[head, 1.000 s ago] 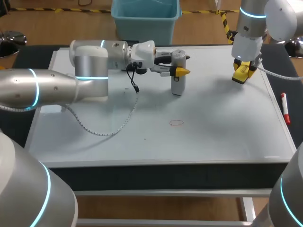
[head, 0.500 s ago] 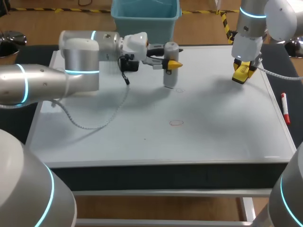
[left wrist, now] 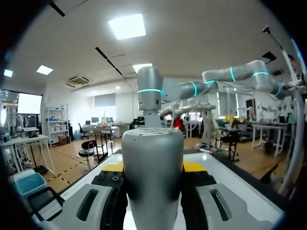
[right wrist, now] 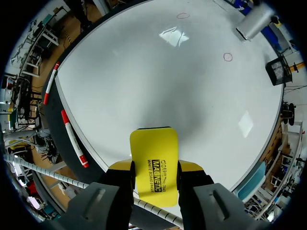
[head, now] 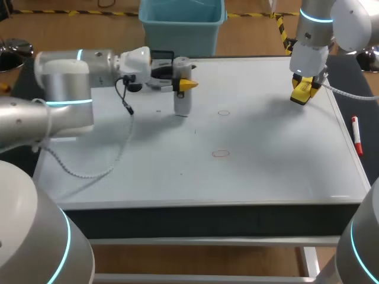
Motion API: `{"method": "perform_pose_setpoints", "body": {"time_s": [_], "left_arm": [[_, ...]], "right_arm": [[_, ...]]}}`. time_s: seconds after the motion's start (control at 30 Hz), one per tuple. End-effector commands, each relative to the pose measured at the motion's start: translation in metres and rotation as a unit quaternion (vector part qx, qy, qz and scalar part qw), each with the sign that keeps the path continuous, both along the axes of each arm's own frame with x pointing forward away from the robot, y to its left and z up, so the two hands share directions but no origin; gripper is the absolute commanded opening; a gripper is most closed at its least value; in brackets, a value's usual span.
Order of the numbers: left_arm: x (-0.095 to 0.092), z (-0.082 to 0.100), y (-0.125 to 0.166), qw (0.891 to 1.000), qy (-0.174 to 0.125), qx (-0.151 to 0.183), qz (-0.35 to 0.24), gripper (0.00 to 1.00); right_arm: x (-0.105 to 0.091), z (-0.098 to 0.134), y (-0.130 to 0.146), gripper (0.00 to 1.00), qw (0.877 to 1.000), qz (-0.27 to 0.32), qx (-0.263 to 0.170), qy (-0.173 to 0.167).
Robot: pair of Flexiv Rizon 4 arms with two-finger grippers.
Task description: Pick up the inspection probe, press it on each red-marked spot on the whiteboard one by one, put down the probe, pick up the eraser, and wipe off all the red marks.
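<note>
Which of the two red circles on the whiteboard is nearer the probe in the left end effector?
The rear circle, just right of the probe; the other circle lies farther forward, toward the front edge of the whiteboard.

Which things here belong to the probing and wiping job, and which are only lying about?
For the job:
inspection probe, held in the left gripper
eraser, held in the right gripper
whiteboard
two red marks

Lying about:
red marker at the whiteboard's right edge
</note>
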State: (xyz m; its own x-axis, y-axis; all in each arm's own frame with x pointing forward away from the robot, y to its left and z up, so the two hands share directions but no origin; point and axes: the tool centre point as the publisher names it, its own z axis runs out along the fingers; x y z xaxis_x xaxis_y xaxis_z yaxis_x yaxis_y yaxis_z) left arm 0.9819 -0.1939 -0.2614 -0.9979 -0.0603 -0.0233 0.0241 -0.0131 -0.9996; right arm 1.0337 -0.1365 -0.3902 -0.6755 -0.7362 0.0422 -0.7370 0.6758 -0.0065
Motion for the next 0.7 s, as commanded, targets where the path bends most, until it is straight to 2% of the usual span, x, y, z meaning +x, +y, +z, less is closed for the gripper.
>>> {"method": "perform_pose_setpoints", "body": {"time_s": [0.03,0.13,0.33,0.4,0.7], "left_arm": [[-0.01,0.002,0.028,0.999,0.003,0.001,0.035,0.0],[-0.007,-0.002,0.043,0.999,0.014,0.007,0.04,0.0],[-0.002,-0.005,0.069,0.999,0.021,-0.006,0.05,0.0],[-0.001,-0.006,0.077,0.998,0.016,-0.014,0.054,0.0],[0.003,0.003,0.102,0.998,0.005,-0.013,0.068,0.0]], "right_arm": [[0.001,0.001,0.0,0.0,1.0,0.001,-0.001,0.001],[0.001,0.001,0.0,0.0,1.0,0.001,-0.001,0.001],[0.001,0.001,0.0,0.0,1.0,0.001,-0.001,0.001],[0.001,0.001,0.0,0.0,1.0,0.001,-0.001,0.001],[0.001,0.001,0.0,0.0,1.0,0.001,-0.001,0.001]]}}
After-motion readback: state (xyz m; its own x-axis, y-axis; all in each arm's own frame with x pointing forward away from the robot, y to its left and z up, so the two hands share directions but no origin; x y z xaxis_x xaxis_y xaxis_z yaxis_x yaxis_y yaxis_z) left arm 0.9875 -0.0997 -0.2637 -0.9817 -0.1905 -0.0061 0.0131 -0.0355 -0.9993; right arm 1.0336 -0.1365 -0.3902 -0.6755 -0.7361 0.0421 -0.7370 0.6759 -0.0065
